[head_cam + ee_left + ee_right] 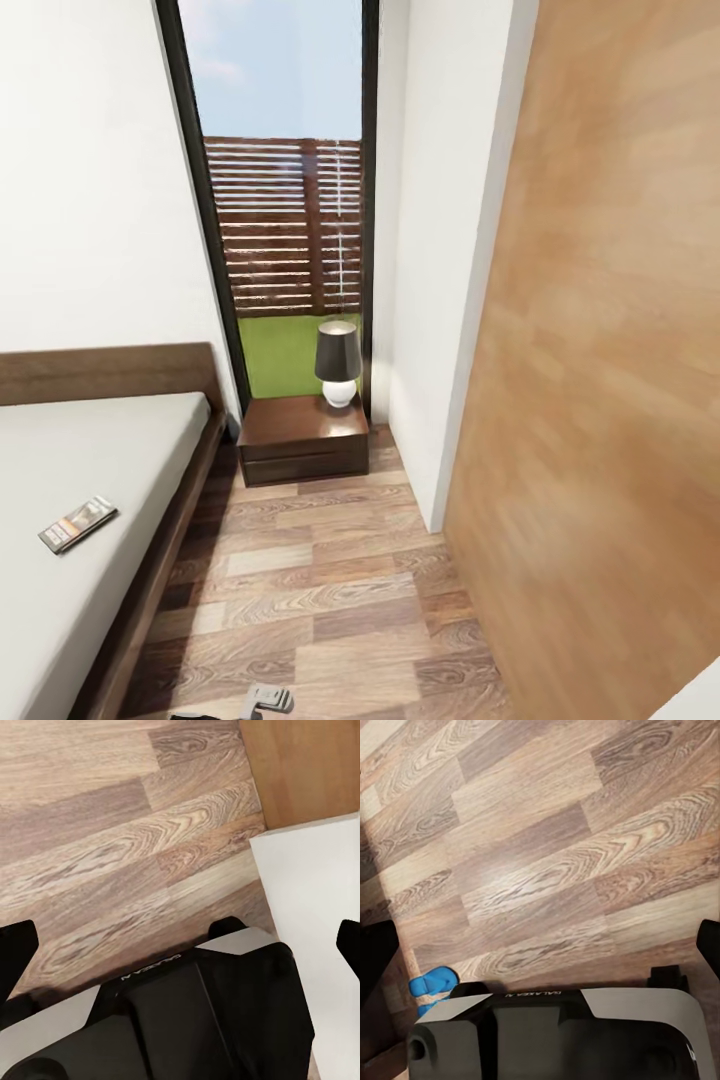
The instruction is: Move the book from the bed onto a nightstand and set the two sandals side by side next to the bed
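Two targets in sight: book (77, 523) flat on the bed (110, 440) mattress at left, close to the near-side edge; nightstand (303, 438) at the far end of the aisle, against the window.
Nightstand top: lamp (338, 362) on its far right corner; left and near part bare, glossy.
Sandal: one blue sandal (430, 987) on the plank floor (330, 580), seen from the right wrist camera, just beside the robot's base; second sandal not located.
Step in hand (judged): approach down the aisle between bed and tan door (600, 380), book pick-up probably first.
Doing it well: stop level with the book, within left-arm reach; come down over the thin cover from above; avoid the bed frame; later set down on the bare left part of the top, well apart from the lamp.
Left gripper (180, 937): fingers dark at both picture edges, wide apart, nothing between; pointed down at the floor.
Right gripper (540, 945): likewise spread and empty, aimed at the floor.
Arm pose: both held low, over the base.
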Controlling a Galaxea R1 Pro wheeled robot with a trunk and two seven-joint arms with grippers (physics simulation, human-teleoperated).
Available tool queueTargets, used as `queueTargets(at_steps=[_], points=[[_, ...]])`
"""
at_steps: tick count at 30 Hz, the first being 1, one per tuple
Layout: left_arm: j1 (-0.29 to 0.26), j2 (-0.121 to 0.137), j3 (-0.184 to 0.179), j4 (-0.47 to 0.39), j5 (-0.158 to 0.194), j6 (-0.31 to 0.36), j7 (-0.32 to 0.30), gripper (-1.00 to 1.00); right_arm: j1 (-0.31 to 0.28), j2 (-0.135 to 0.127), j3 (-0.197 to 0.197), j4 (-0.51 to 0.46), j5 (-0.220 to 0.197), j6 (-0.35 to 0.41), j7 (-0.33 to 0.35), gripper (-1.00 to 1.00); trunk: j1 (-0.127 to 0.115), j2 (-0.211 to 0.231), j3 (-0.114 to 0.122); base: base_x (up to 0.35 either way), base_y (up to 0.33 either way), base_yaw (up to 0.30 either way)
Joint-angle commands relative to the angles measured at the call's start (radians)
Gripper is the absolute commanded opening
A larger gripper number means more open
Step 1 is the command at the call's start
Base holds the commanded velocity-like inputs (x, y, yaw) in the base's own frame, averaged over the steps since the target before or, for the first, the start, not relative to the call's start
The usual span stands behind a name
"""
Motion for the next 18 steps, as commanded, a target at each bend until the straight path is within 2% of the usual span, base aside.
queueTargets(at_steps=[1,11,18], points=[[-0.001,0.0,-0.006,-0.002,0.008,0.008,-0.004,1.0,-0.002,0.0,0.008,0.004,-0.011,-0.001,0.006,1.0,0.001,-0.002,-0.002,0.146,0.0,0.0],[-0.001,0.0,-0.006,-0.002,0.008,0.008,-0.004,1.0,-0.002,0.002,0.008,0.003,-0.011,-0.001,0.006,1.0,0.001,-0.002,-0.002,0.067,0.0,0.0],[-0.001,0.0,-0.006,-0.002,0.008,0.008,-0.004,1.0,-0.002,0.002,0.008,0.003,-0.011,-0.001,0.006,1.0,0.001,-0.002,-0.002,0.281,0.0,0.0]])
